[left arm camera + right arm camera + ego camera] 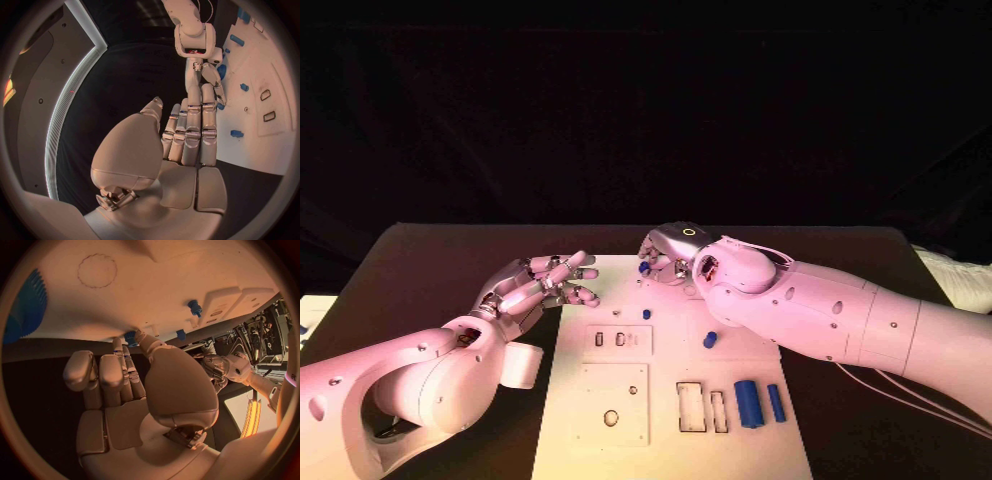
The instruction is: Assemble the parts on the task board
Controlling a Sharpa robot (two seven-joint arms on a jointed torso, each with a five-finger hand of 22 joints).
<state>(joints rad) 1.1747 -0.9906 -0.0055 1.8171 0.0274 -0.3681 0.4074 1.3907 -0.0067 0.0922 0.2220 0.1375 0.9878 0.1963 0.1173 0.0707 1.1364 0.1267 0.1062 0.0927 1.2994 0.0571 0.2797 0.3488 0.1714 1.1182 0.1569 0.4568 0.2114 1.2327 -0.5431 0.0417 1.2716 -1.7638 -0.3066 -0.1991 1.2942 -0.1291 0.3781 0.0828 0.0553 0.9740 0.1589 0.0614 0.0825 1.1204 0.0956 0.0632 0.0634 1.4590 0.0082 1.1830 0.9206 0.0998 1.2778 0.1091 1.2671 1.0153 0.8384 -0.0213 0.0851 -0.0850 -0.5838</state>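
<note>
Task board (672,400) lies mid-tabletop (430,260), white. Right hand (672,255) at board's far edge, fingers (119,351) curled down onto small blue part (130,337) there; firm pinch or mere touch cannot tell. Left hand (538,285) hovers at board's left far corner, fingers (194,120) straight and close together, holding nothing. Two blue cylinders (759,403) lie side by side near board's near right corner (beside rectangular slots (701,407)). More blue parts (710,339) stand mid-board.
</note>
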